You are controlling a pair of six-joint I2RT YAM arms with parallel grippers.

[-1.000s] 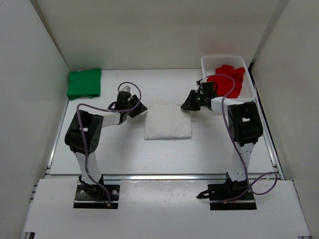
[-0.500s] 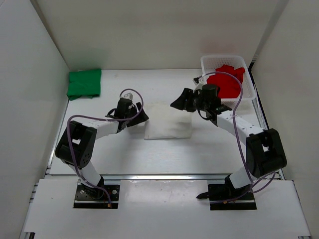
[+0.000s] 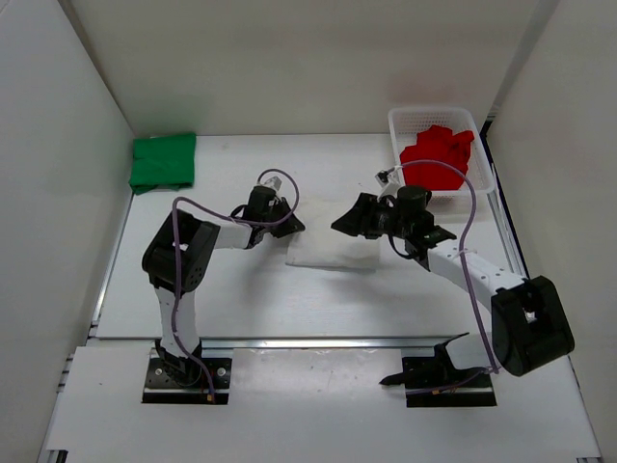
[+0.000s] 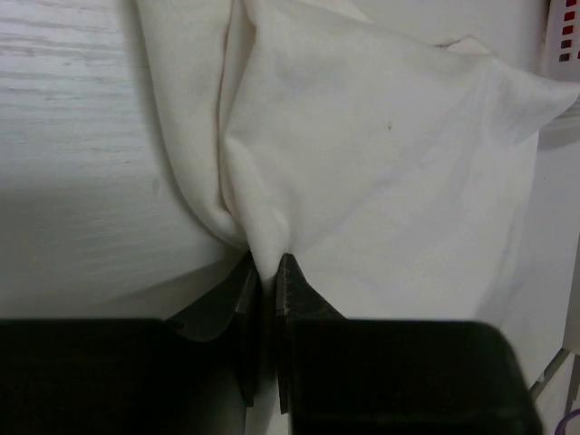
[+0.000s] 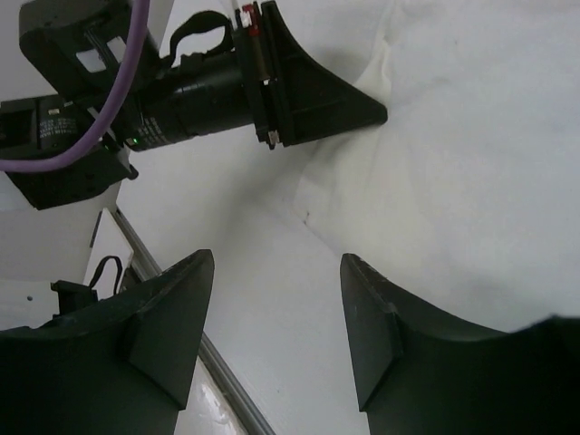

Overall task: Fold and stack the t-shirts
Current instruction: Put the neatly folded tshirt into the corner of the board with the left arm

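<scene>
**Left arm pinches white shirt's edge at mid-table**

The left gripper (image 4: 267,265) has its fingers clamped together on a raised fold of the white t-shirt (image 3: 333,251). The cloth rises into a ridge just above the fingertips and fans out beyond them. The shirt lies at the middle of the table (image 3: 289,304) between the two arms. The middle of its left edge is gathered at the grip and its near edge lies flat on the wood.

The right gripper (image 5: 276,261) hangs over the shirt's far right part with its fingers spread wide and nothing between them. They do not touch the cloth. The two grippers face each other across the shirt's middle, close together.

The green t-shirt (image 3: 164,161) sits folded in the far left corner, against the side wall and well apart from the white one. The red t-shirt (image 3: 439,154) lies crumpled inside the white basket (image 3: 424,114) in the far right corner, near the right wall. Bare tabletop runs from the white shirt's near edge toward the arm bases, and also between it and the green shirt.
</scene>
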